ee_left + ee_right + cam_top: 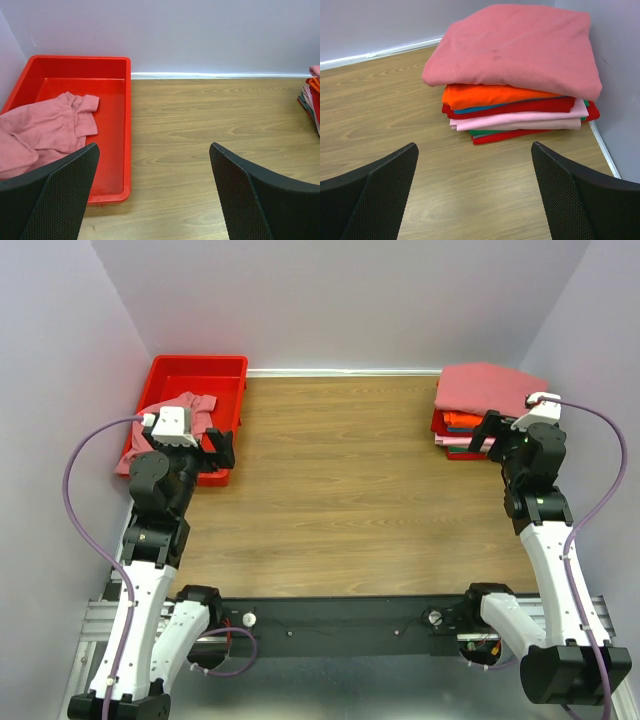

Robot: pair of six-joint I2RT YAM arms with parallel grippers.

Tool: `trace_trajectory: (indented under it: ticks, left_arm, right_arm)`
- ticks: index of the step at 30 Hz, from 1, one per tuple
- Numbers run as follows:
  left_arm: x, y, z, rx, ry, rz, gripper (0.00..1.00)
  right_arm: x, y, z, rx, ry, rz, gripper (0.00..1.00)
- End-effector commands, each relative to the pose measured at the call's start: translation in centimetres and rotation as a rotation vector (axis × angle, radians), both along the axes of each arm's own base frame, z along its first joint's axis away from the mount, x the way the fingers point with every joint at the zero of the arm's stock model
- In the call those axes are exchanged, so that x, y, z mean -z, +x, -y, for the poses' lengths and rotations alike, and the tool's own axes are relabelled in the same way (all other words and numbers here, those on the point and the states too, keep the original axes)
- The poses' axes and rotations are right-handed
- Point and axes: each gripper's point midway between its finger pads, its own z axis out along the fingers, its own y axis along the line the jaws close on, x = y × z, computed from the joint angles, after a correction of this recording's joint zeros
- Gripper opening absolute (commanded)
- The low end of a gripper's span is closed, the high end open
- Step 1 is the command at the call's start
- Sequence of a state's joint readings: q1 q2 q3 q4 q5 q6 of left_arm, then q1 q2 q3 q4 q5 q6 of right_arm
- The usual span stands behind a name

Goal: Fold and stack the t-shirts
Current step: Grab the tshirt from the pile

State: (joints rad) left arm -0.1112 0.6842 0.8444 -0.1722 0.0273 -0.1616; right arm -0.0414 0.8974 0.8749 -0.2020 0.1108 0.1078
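Observation:
A stack of folded t-shirts (478,410) stands at the table's far right corner, a salmon-pink one (520,45) on top, with orange, red and pale pink ones under it (515,107). A crumpled pink t-shirt (42,130) lies in the red bin and hangs over its left rim; it also shows in the top view (175,410). My left gripper (155,195) is open and empty, high above the bin's right side. My right gripper (475,195) is open and empty, a short way in front of the stack.
The red plastic bin (215,370) sits at the far left corner (122,100). Purple walls close in the table on three sides. Bare wooden tabletop (350,480) lies between bin and stack.

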Motion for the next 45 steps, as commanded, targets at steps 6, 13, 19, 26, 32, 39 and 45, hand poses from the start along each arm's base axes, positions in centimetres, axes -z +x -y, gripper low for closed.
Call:
trace_trajectory:
  ticks: [6, 13, 19, 26, 32, 39, 45]
  left_arm:
    - [-1.4, 1.0, -2.0, -0.118, -0.056, 0.015, 0.98]
    - [-0.4, 4.6, -6.6, -0.234, -0.218, -0.055, 0.98]
    - [2.2, 7.8, -11.3, -0.379, -0.375, -0.140, 0.96]
    - [6.7, 9.6, -16.4, -0.681, -0.408, -0.331, 0.91]
    - [11.3, 11.6, -18.7, -0.793, -0.349, -0.467, 0.85]
    - [17.7, 14.7, -20.2, -0.868, -0.334, -0.649, 0.72]
    - [21.3, 15.2, -22.1, -1.025, -0.305, -0.729, 0.71]
  right_arm:
    - [4.2, -0.1, -5.3, -0.405, -0.104, -0.076, 1.00]
    - [8.2, -2.0, -9.2, -0.677, -0.087, -0.138, 1.00]
    - [8.9, -1.9, -8.7, -0.658, -0.101, -0.157, 1.00]
    - [9.2, -1.9, -8.5, -0.646, -0.099, -0.171, 1.00]
    - [9.6, -1.7, -8.3, -0.631, -0.105, -0.186, 1.00]
    - [9.9, -1.6, -7.9, -0.615, -0.108, -0.199, 1.00]
    - [10.0, -1.5, -7.8, -0.606, -0.110, -0.204, 1.00]
